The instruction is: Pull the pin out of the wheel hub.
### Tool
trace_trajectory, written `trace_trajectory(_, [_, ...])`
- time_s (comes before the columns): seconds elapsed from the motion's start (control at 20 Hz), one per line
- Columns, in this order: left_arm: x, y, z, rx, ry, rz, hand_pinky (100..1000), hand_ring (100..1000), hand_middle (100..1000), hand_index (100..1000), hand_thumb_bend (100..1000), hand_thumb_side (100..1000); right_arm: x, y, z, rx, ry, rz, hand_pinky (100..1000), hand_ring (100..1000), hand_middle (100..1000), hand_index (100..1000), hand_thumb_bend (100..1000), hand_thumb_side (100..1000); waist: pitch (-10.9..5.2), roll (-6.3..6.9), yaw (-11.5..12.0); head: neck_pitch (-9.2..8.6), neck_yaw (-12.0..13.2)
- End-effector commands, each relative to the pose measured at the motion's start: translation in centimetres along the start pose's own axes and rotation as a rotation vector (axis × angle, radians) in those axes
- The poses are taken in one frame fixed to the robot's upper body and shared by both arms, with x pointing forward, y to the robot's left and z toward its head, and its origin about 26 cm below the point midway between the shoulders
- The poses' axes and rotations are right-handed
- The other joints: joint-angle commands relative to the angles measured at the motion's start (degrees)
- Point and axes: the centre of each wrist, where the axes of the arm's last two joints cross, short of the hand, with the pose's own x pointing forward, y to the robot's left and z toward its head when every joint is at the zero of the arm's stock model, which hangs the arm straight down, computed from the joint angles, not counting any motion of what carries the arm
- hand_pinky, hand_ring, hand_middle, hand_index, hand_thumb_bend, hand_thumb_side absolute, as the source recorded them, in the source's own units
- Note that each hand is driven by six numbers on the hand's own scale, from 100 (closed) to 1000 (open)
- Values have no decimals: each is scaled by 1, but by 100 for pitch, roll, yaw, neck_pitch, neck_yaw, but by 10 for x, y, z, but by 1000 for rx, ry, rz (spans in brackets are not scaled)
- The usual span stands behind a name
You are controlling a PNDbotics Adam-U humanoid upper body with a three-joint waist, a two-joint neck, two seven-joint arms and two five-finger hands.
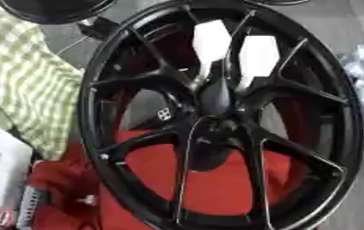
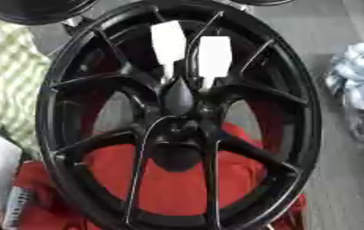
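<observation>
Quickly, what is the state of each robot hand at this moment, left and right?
Left robot hand: not in view.
Right robot hand: not in view.
The black wheel on red cloth shows.

Neither eye view gives a part that can be identified as the robot's own. Left arm and left hand: not made out on the left side or in either left corner. Right arm and right hand: not made out on the right side or in either right corner. No wrist, forearm, palm or finger can be separated from the black shapes in the middle of the views. A smooth dark teardrop form [image 1: 216,96] sits mid-frame, narrow end up and broad end down. It belongs to the wheel's hub, not to a hand. Pose and finger state of both hands: not observable.
</observation>
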Motion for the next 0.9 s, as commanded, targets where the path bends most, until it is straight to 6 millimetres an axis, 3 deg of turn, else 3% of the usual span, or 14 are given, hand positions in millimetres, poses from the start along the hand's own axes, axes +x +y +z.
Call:
trace_trajectory(0.05, [7,3,-3,-4,-25,-15,543,639,566,729,100,750,3,-2,0,2,-12,12,1000,864,850,809,100,657,-84,2,-11,14,-36])
trace_trajectory(0.9, [7,3,-2,-11,-20,-22,544,640,566,729,100,749,15,-15,-12,108,-111,52,1000,866,851,810,100,548,-141,-19,-59,13,-179])
